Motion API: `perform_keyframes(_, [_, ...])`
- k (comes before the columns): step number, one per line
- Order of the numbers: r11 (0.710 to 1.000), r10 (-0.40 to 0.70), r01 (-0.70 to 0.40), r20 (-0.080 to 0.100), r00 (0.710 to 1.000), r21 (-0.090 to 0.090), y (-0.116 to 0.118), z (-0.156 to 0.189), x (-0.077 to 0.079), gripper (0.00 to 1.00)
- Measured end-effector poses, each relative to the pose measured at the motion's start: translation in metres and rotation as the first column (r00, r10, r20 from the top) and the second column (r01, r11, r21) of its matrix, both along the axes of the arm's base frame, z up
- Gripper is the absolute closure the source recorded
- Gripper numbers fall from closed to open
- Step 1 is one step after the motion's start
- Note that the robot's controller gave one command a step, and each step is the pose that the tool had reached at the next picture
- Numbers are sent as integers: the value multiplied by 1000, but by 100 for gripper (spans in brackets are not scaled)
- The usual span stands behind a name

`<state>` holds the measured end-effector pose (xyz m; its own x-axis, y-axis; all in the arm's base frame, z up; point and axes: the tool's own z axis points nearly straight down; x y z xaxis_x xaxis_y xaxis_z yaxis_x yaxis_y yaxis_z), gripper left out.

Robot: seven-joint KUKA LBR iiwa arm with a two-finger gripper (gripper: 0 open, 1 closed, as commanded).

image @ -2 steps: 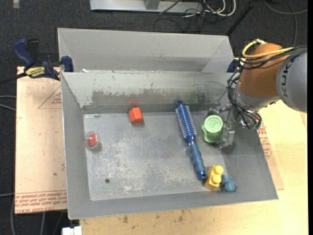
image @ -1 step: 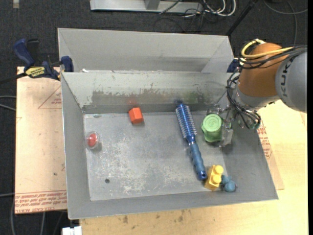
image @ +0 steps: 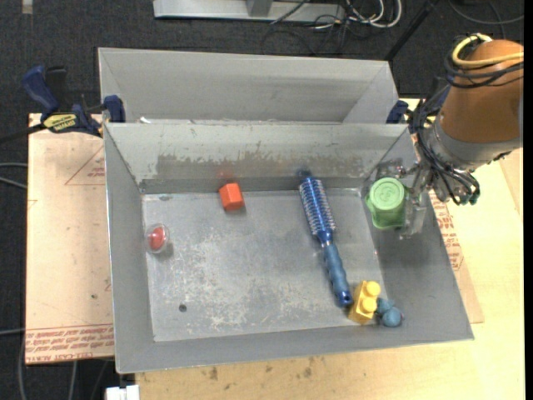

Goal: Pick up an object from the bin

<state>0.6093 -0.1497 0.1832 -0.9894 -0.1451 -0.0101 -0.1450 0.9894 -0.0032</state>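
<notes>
My gripper (image: 410, 211) hangs at the bin's right side, over the sloping right wall, shut on a green round tub (image: 386, 202) with a lighter green lid. One metal finger (image: 414, 217) shows against the tub's right side; the other is hidden behind it. The tub is off the floor and throws a shadow on the wall below it. A blue hairbrush (image: 323, 233) lies just to the left, bristle head toward the back wall and handle toward the front. At the handle's end lies a yellow and blue toy (image: 371, 304).
An orange block (image: 231, 197) sits near the back wall, left of centre. A small clear ball with a red core (image: 156, 239) lies by the left wall. The arm with its orange cover stands over the bin's right rim.
</notes>
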Motion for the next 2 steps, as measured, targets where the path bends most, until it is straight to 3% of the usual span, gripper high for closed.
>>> perform_keyframes(1, [1000, -1, 1, 0, 1000, 0, 6, 78, -25, 100])
perform_keyframes(2, [993, -122, 122, -15, 992, 6, 77, 40, -58, 100])
